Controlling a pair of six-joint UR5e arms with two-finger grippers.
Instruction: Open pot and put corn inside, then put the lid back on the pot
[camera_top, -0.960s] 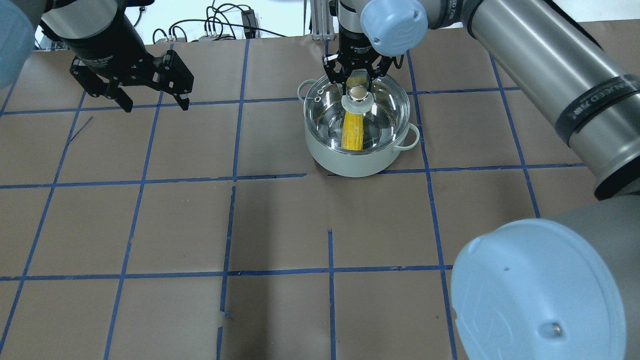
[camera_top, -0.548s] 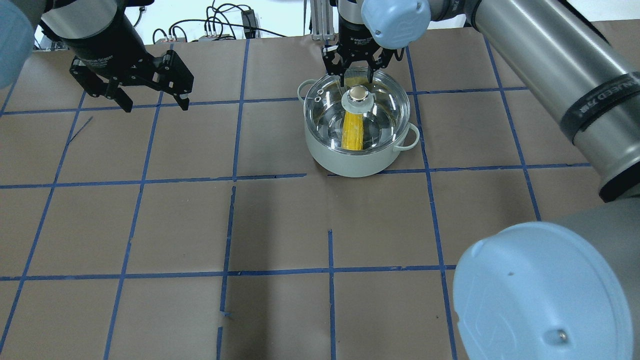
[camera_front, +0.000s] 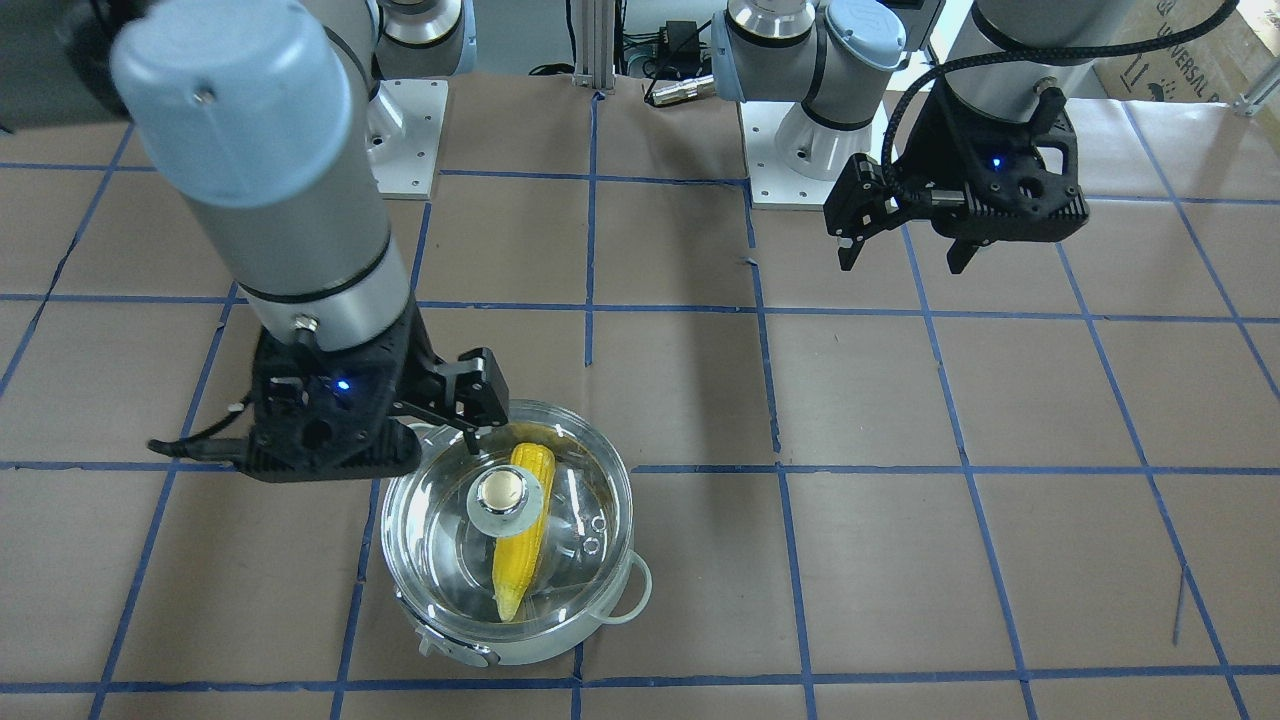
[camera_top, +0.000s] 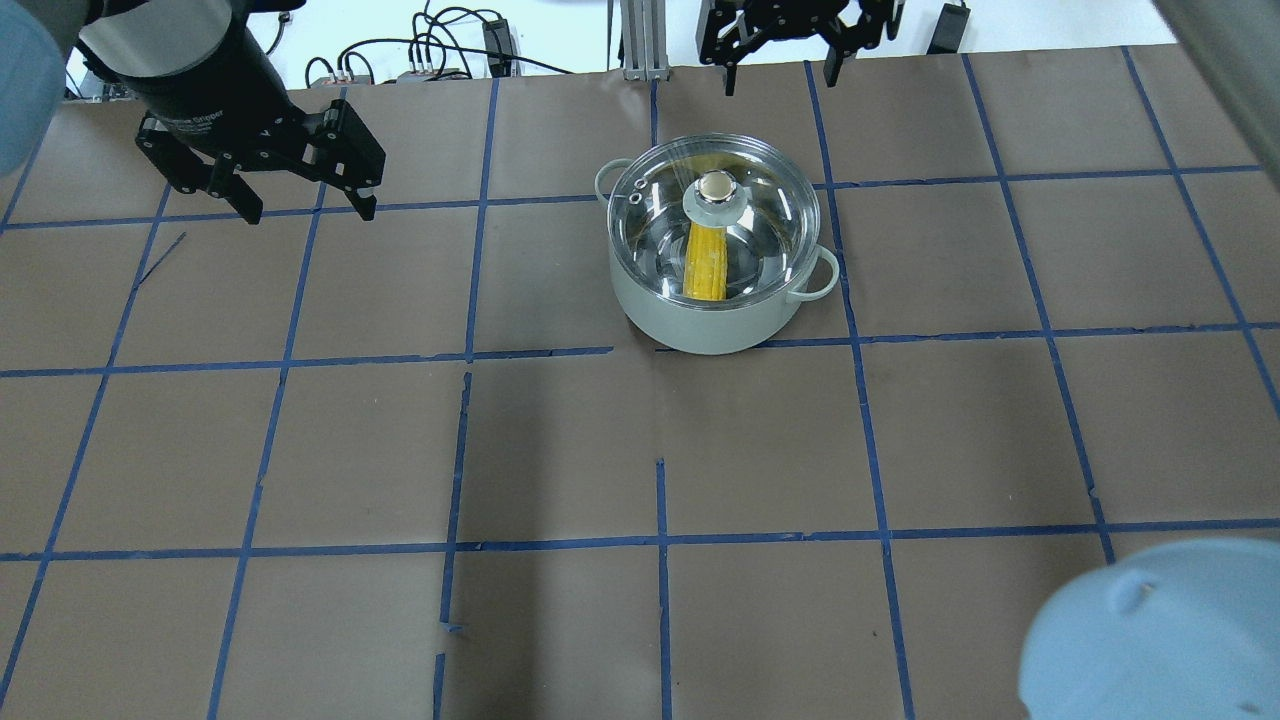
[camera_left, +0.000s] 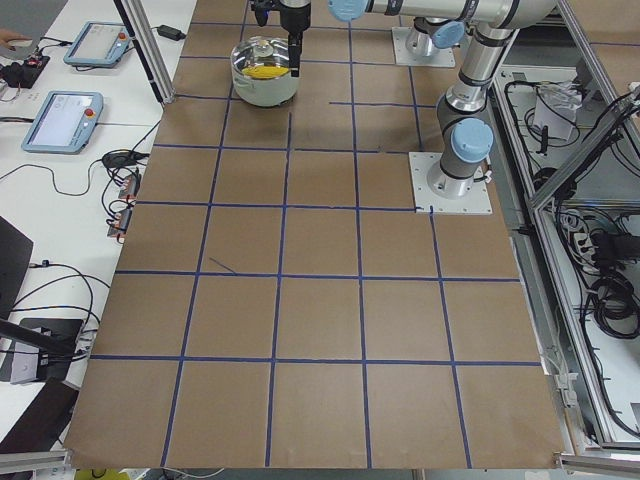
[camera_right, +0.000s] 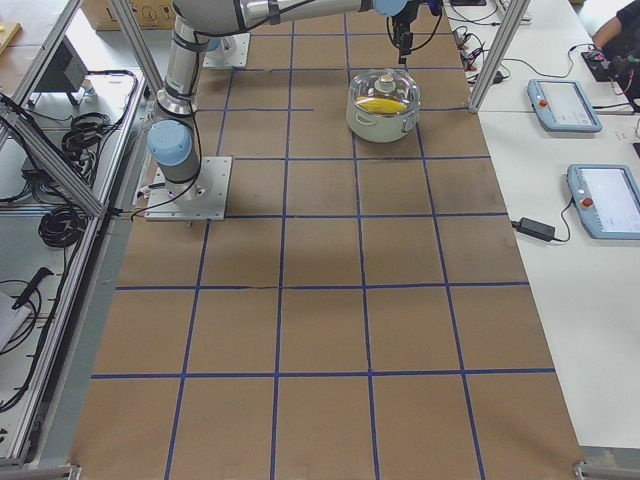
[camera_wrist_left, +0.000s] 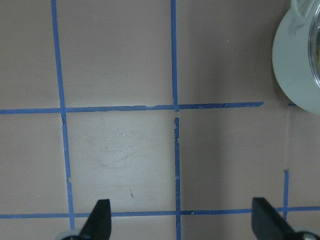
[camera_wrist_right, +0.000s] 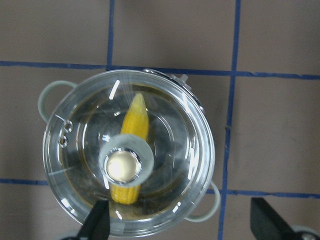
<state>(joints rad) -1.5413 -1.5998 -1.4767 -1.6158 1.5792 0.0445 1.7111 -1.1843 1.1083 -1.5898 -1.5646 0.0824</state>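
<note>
Stainless-steel pot, white on its outer wall, stands on the brown paper-covered table marked with a blue tape grid. The domed clear glass lid is seated on the rim, and the yellow corn lies inside, seen through the glass beneath the cream-topped steel knob.

The overhead view shows the cob's blunt end and kernel rows. Only the right wrist view shows its pointed tip and both pale loop handles whole. The left wrist view catches just a curve of the white wall.

The right gripper hangs above the pot, fingers spread, grasping nothing. The left gripper is well apart over bare paper, likewise released. 2 small vent rings sit near the lid's edge.
</note>
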